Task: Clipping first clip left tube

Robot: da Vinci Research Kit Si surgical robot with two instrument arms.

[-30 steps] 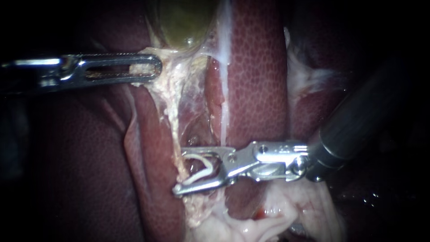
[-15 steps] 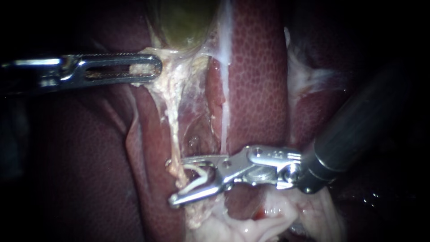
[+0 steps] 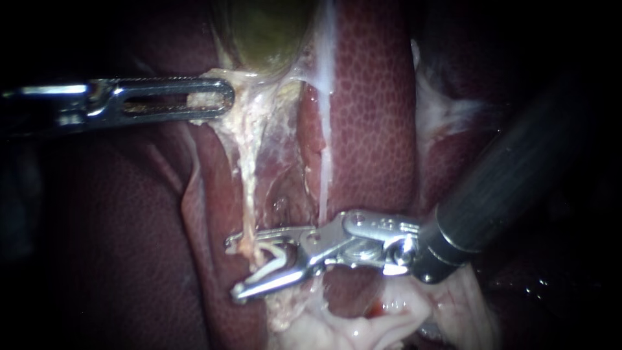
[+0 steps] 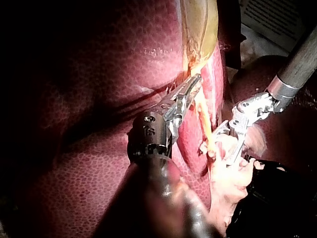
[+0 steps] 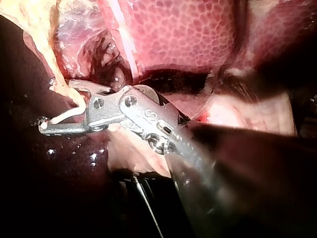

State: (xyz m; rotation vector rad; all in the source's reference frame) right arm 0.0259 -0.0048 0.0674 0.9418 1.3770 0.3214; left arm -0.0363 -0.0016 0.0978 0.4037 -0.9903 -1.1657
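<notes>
right instrument (image 3: 231,269), clip (image 3: 277,255) slid around tube (image 3: 249,214) | wrist: left instrument (image 4: 196,82) grips gallbladder (image 4: 200,25)

Green-yellow gallbladder (image 3: 262,32): cut off by the endoscope view's top edge.

Left instrument (image 3: 227,97): shaft lost in darkness at the view's edge. Jaws clamp pale fatty tissue (image 3: 201,100), and the under jaw is hidden beneath the slotted upper one.

Right instrument (image 3: 231,269): white curved clip (image 3: 275,256) sits between both jaws. The thin yellowish left tube (image 3: 248,188) passes between the clip's arms there, so the tube sits inside the clip.

Wrist views: each instrument's own shaft is blurred and masks the dark red liver (image 4: 59,188).
</notes>
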